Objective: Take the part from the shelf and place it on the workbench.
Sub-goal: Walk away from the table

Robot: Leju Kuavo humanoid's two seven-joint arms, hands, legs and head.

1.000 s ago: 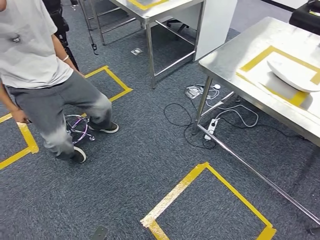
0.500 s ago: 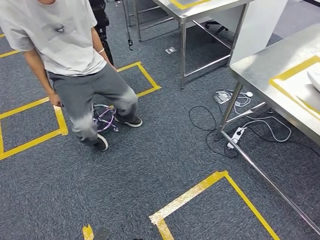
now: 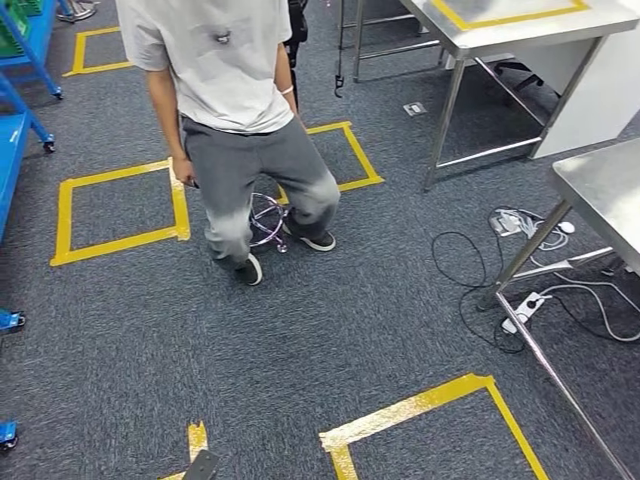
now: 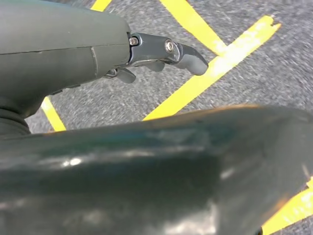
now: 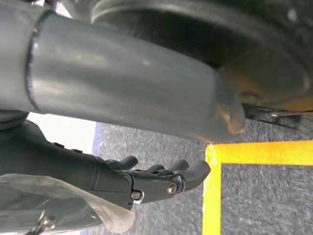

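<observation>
The grey carpet (image 3: 189, 360), marked with yellow tape squares (image 3: 113, 210), takes up most of the head view. A person (image 3: 234, 120) in a light shirt and grey trousers sits at its middle, cut off at the shoulders by the upper edge, one foot beside a small chrome wheeled base (image 3: 266, 220) that the legs partly hide. The steel workbench (image 3: 604, 190) is cut off at the right edge, so only a corner and legs are visible; a second steel table (image 3: 513, 30) stands behind it. A blue shelf (image 3: 19, 100) is clipped at the left edge and its contents are hard to make out; the part cannot be located. Cables and a power strip (image 3: 528, 305) lie under the workbench. The left hand (image 4: 162, 51) hangs over the carpet, fingers extended and apart, holding nothing. The right hand (image 5: 162, 178) likewise hangs with loosely spread fingers, empty. Compared with the earlier frames, the whole view has swung left: the white object and most of the workbench top have left the picture, and the blue shelf has entered.
</observation>
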